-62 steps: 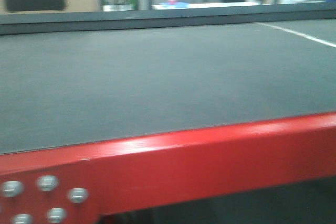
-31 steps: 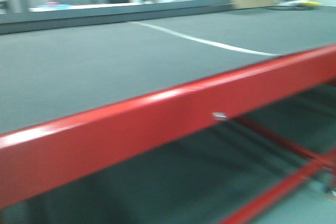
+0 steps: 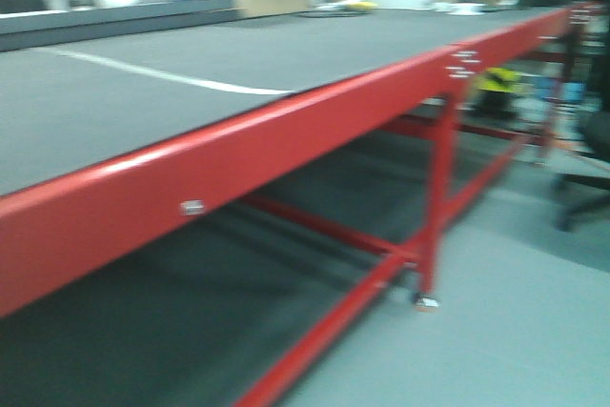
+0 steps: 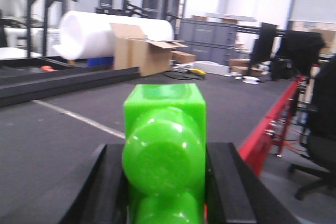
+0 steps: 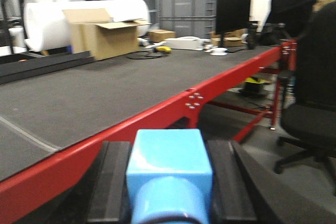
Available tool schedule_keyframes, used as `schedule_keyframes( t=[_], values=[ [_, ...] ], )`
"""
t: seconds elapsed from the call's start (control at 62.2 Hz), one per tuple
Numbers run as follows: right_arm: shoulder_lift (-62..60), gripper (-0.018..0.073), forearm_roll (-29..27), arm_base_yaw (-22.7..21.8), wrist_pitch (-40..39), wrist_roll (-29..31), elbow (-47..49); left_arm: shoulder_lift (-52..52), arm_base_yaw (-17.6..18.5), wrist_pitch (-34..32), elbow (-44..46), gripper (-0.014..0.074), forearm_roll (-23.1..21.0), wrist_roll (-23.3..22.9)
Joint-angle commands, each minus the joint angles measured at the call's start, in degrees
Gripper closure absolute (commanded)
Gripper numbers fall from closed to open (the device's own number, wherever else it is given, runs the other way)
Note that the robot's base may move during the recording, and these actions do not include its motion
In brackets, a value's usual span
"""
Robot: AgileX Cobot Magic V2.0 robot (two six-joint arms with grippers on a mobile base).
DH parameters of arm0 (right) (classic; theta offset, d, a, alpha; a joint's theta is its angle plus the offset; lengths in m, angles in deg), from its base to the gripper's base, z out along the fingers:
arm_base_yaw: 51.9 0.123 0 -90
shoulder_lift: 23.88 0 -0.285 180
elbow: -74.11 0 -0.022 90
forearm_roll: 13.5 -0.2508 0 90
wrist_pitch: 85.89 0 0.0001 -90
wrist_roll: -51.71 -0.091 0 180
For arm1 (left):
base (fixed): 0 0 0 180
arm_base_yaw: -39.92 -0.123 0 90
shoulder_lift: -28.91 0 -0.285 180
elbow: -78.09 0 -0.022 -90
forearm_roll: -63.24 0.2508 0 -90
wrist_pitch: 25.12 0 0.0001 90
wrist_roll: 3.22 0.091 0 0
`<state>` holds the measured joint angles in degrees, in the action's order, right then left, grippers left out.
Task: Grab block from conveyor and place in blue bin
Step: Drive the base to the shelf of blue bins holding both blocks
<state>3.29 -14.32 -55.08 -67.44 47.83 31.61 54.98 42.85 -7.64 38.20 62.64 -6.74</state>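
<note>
The bright green block [image 4: 164, 114], its round stud facing the camera, fills the left wrist view, and my left gripper [image 4: 165, 153] is shut on it between black fingers [image 4: 107, 182]. It hangs above the dark grey conveyor [image 4: 63, 129]. My right gripper [image 5: 169, 145] is shut on a light blue block [image 5: 168, 163], just outside the conveyor's red side rail [image 5: 157, 111]. The front view shows the conveyor [image 3: 191, 54] with neither gripper on it. The blue bin is out of view.
A white line [image 3: 162, 75] crosses the belt. Red legs and crossbars [image 3: 438, 207] stand under the red rail [image 3: 238, 150]. A black office chair [image 5: 315, 108] is on the floor to the right. A cardboard box [image 4: 142, 53] and a white roll [image 4: 89, 32] lie beyond the belt.
The front view has swung right along the conveyor: the white line has slid left in the picture, and the frame's legs, the floor and a chair have come into view.
</note>
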Motion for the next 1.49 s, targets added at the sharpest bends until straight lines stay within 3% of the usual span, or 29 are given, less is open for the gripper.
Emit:
schedule_keyframes(
  t=[0.0,1.479],
  values=[
    [-0.2,0.0721,0.1,-0.1,-1.4,0.4,-0.2,-0.3,0.3,-0.9,-0.1,0.0707,-0.3,-0.1],
    [-0.2,0.0721,0.1,-0.1,-1.4,0.4,-0.2,-0.3,0.3,-0.9,-0.1,0.0707,-0.3,-0.1]
  ],
)
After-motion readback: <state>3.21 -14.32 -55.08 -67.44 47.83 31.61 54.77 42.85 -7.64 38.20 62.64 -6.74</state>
